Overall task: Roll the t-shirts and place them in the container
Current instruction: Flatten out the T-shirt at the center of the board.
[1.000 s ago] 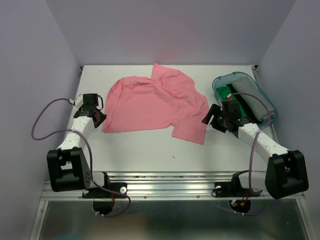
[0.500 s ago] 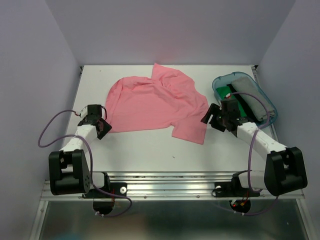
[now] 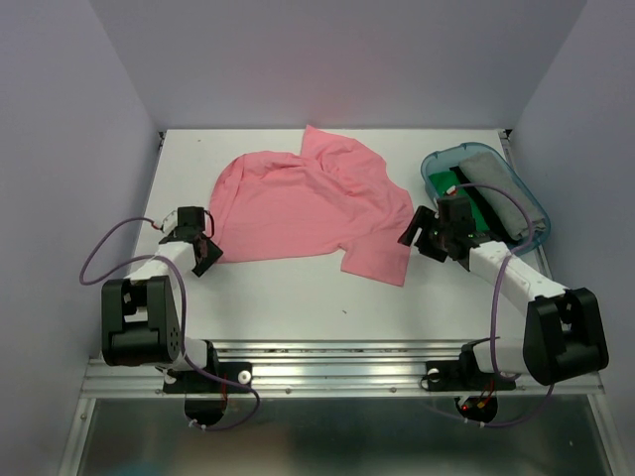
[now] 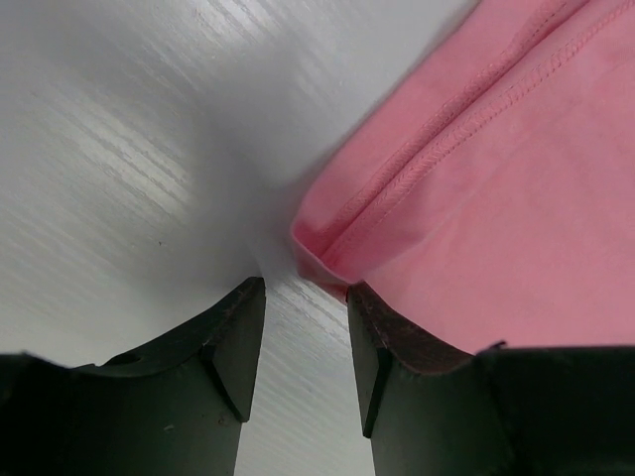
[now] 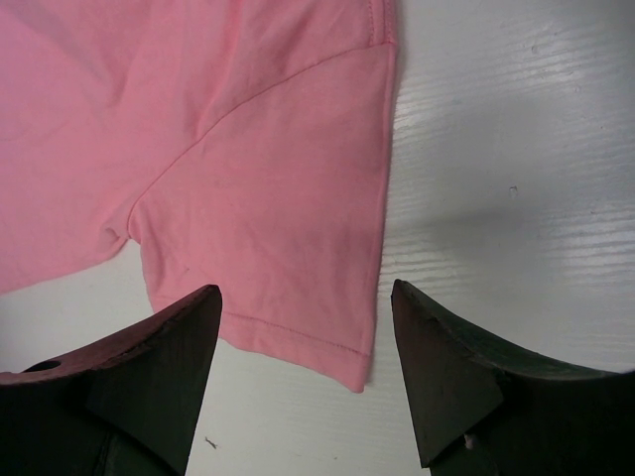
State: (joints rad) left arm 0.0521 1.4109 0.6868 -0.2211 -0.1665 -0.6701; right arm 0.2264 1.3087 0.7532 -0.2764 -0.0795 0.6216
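1. A salmon-pink t-shirt (image 3: 308, 203) is spread unrolled across the middle of the white table (image 3: 298, 293), rumpled, with loose folds toward its far edge
2. One short sleeve (image 5: 288, 208) is laid flat at the shirt's near right corner, its stitched hem turned toward the near side
3. A green cloth piece (image 3: 443, 184) and a grey cloth piece (image 3: 501, 198) are kept side by side inside the teal tub (image 3: 437, 157) at the right, the grey on the outer side

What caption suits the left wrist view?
Left gripper, jaws open, at a hemmed corner of the pink t-shirt on the table.
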